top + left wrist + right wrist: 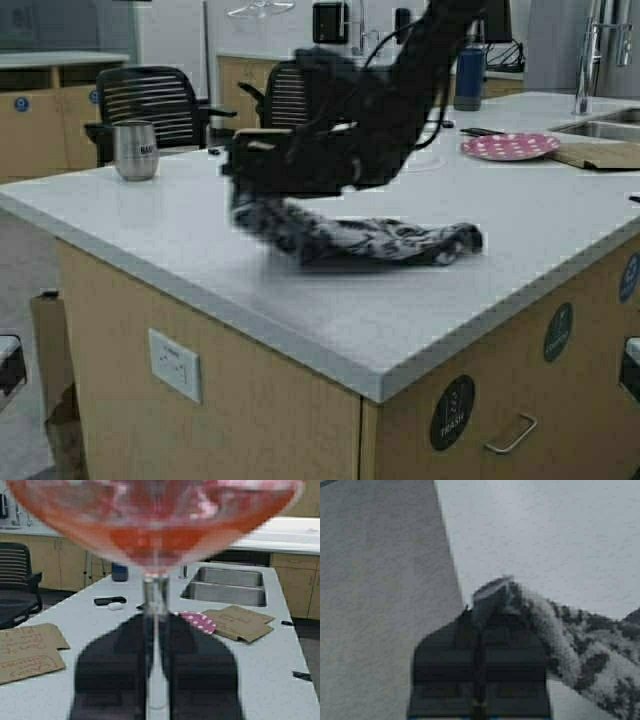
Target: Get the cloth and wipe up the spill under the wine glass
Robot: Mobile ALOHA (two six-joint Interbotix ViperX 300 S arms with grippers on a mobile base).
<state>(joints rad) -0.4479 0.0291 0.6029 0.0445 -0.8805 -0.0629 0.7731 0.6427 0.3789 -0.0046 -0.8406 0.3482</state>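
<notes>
The cloth [390, 240], grey-white with a dark leaf print, lies bunched in a long strip on the white countertop [150, 230]. My right gripper [250, 200] reaches across to the strip's left end and is shut on that end just above the counter. The right wrist view shows its jaws [480, 614] pinching a fold of the cloth [560, 645]. My left gripper [156, 627] is shut on the thin stem of the wine glass [155, 535], holding it upright above the counter, with pink liquid in the bowl. The glass does not show clearly in the high view. No spill is visible.
A steel tumbler [135, 150] stands at the counter's far left. A pink dotted plate [510, 147], cardboard [600, 155], a blue bottle [468, 78] and a sink [610, 125] are at the back right. Office chairs [150, 100] stand behind. The counter's front edge is close to the cloth.
</notes>
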